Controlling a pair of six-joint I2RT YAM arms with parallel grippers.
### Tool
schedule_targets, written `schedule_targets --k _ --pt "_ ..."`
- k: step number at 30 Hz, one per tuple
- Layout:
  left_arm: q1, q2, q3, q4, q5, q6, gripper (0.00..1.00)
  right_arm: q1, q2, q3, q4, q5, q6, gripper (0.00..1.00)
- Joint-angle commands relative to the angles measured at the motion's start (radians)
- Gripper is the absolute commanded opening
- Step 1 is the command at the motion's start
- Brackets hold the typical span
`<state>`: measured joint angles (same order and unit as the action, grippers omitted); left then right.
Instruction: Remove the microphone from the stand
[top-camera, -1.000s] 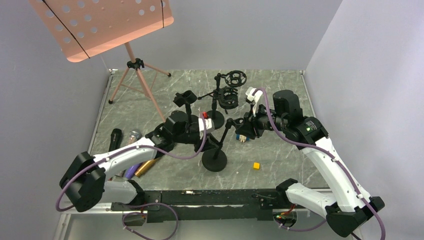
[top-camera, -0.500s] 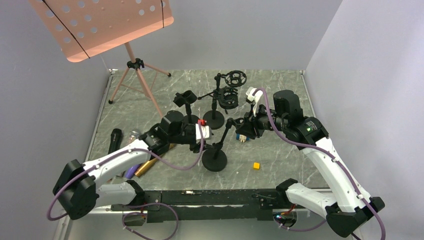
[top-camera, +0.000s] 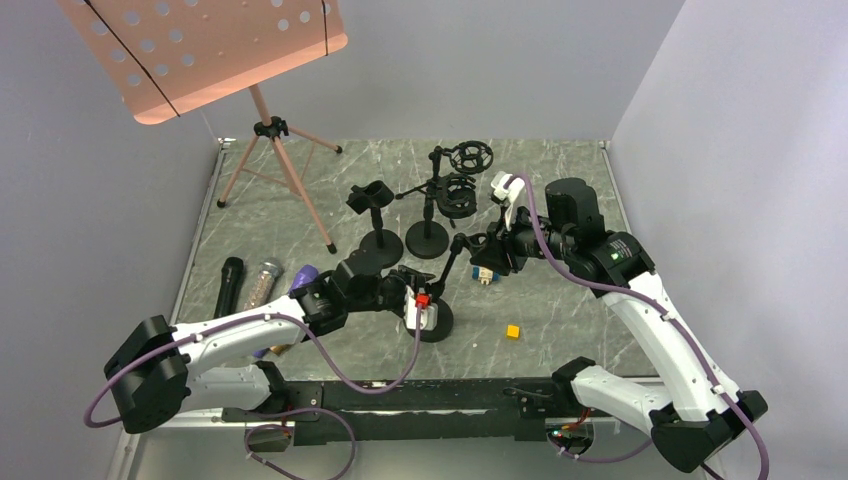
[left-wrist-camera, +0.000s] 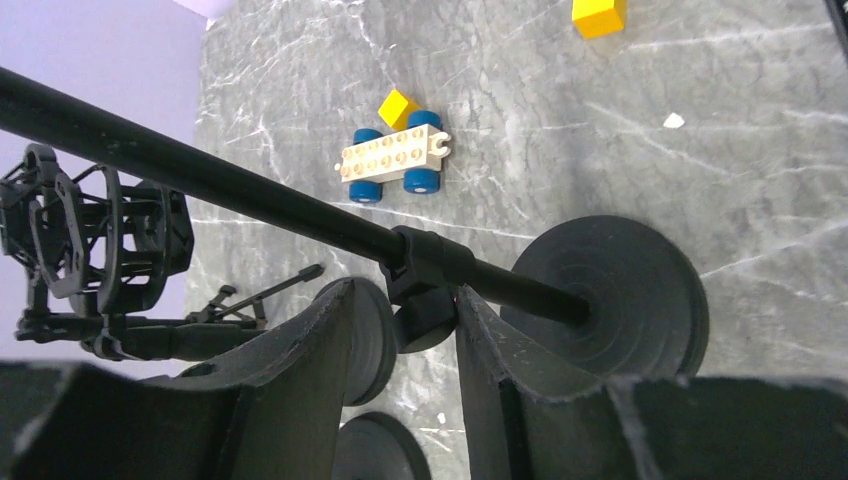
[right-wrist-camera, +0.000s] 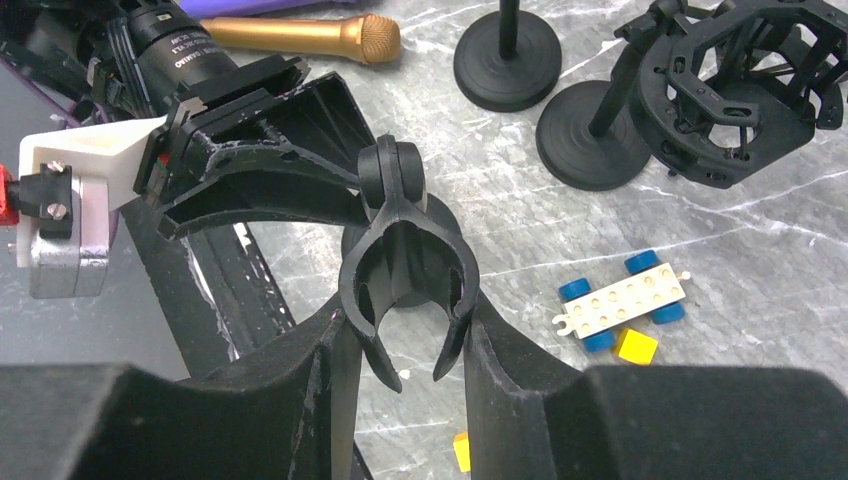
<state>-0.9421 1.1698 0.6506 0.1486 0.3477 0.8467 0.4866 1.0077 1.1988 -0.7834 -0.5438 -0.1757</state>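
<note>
The black stand has a round base (top-camera: 436, 322) (left-wrist-camera: 620, 290) and a leaning pole (left-wrist-camera: 200, 175). My right gripper (top-camera: 472, 250) (right-wrist-camera: 408, 320) is shut on its clip (right-wrist-camera: 400, 250), and the clip is empty. My left gripper (top-camera: 432, 292) (left-wrist-camera: 403, 295) is partway up the pole. Its jaws are open and straddle the pole's collar knob (left-wrist-camera: 425, 318), which touches the right finger only. Several microphones lie flat at the left of the table: black (top-camera: 228, 285), silver (top-camera: 262, 283), purple (top-camera: 303, 275) and gold (right-wrist-camera: 300, 38).
A toy car with blue wheels (top-camera: 484, 276) (left-wrist-camera: 395, 160) and a yellow block (top-camera: 513, 331) lie right of the stand. Other stands with shock mounts (top-camera: 460, 195) and a holder stand (top-camera: 372, 200) stand behind it. A pink music stand (top-camera: 270, 130) is at the back left.
My left gripper moved slightly sideways by the stand's lower pole, and opened. The right gripper has stayed on the clip.
</note>
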Motion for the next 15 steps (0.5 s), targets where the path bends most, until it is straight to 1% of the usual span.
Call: schedule_targets --k 1,4,6,7,10,11,12,13,14,15 --pt "-0.003 0.000 -0.011 0.043 -0.070 0.101 0.44 -0.003 0.006 0.010 -0.017 0.009 -0.008 0.00" --pt "-0.003 0.016 0.006 0.029 -0.104 0.087 0.38 -0.003 0.009 0.011 -0.013 0.011 -0.007 0.00" --pt "-0.003 0.038 0.036 0.004 -0.125 0.029 0.30 -0.002 0.013 0.014 -0.009 0.011 -0.007 0.00" --pt "-0.003 0.049 0.056 -0.024 -0.134 -0.006 0.25 -0.003 0.014 0.015 -0.006 0.012 -0.007 0.00" --pt "0.019 0.075 0.115 -0.088 -0.141 -0.171 0.04 -0.002 0.015 0.019 -0.010 0.018 -0.012 0.00" --pt "0.037 0.077 0.133 -0.112 -0.115 -0.239 0.00 -0.003 0.015 0.021 -0.015 0.021 -0.015 0.00" --pt "0.067 0.076 0.151 -0.137 -0.053 -0.301 0.00 -0.003 0.013 0.022 -0.020 0.025 -0.019 0.00" --pt "0.101 0.076 0.168 -0.163 0.047 -0.370 0.00 -0.002 0.010 0.024 -0.026 0.031 -0.025 0.00" --pt "0.146 0.083 0.184 -0.188 0.156 -0.446 0.00 -0.002 0.006 0.026 -0.030 0.035 -0.031 0.00" --pt "0.189 0.101 0.204 -0.208 0.300 -0.517 0.00 -0.002 0.004 0.027 -0.033 0.037 -0.037 0.00"
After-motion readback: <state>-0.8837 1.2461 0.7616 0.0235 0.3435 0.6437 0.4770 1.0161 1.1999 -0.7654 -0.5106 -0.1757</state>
